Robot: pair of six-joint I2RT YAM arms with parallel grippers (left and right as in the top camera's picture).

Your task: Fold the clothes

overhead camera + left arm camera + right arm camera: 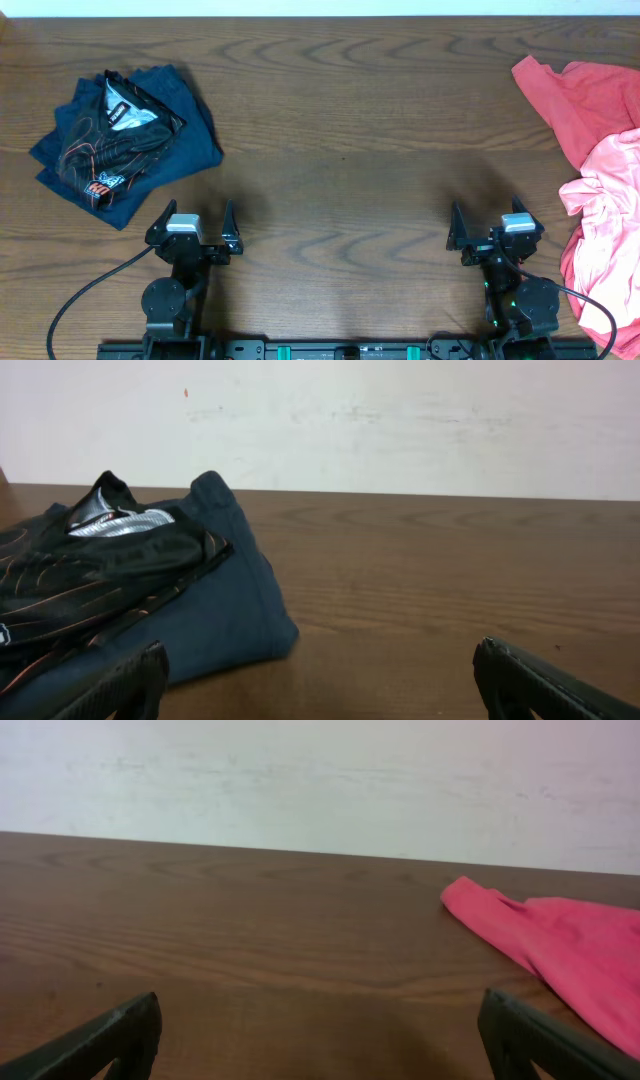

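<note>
A light salmon-pink T-shirt (pixel 605 225) lies crumpled at the table's right edge, partly over a coral-red shirt (pixel 575 100) behind it. The coral-red shirt also shows in the right wrist view (pixel 560 955). A folded pile of dark navy and black clothes (pixel 125 140) sits at the far left and shows in the left wrist view (pixel 140 600). My left gripper (pixel 195 228) is open and empty near the front edge, right of the dark pile. My right gripper (pixel 493 228) is open and empty, left of the pink T-shirt.
The brown wooden table (pixel 340 150) spans the whole view. A pale wall (pixel 400 420) stands behind its far edge. Black cables curve from both grippers' wrists out to the sides and down toward the front edge.
</note>
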